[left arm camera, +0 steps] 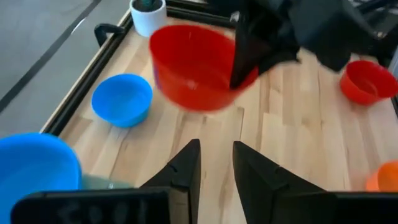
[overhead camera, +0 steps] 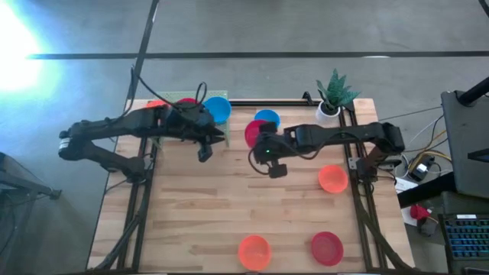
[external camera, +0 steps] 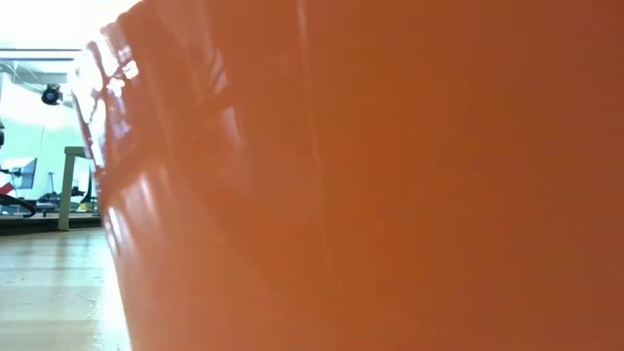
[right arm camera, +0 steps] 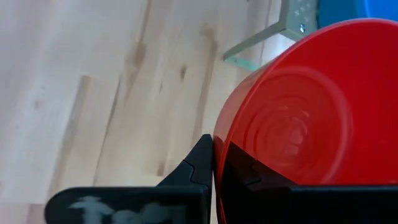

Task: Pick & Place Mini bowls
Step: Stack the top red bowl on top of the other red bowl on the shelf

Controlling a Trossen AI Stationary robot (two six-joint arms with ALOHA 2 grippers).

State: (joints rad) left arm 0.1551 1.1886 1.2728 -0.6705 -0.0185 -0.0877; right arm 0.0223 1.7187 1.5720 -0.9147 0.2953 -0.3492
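My right gripper (overhead camera: 258, 143) is shut on a red mini bowl (overhead camera: 250, 131) over the far middle of the table; the bowl also shows in the left wrist view (left arm camera: 196, 65). My left gripper (overhead camera: 205, 151) hovers just left of it, open and empty, with its fingers (left arm camera: 186, 168) pointing toward the bowl. A blue bowl (overhead camera: 267, 118) rests on its base on the table behind the red one. A second blue bowl (overhead camera: 218, 108) sits with other bowls on a pale green rack (overhead camera: 162, 131) at the far left. My right gripper pinches the red bowl's rim (right arm camera: 217, 146) between its two fingers, one finger (right arm camera: 199, 165) outside the wall and the other inside. The fingers come from the table's right, slanting down. The bowl is tilted and lifted clear of the table.
An orange bowl (overhead camera: 332, 179) lies at the right, another orange bowl (overhead camera: 254, 250) and a red bowl (overhead camera: 327, 247) near the front edge. The front orange bowl's wall (external camera: 390, 175) fills the low view. A white plant pot (overhead camera: 329, 109) stands at the far right corner.
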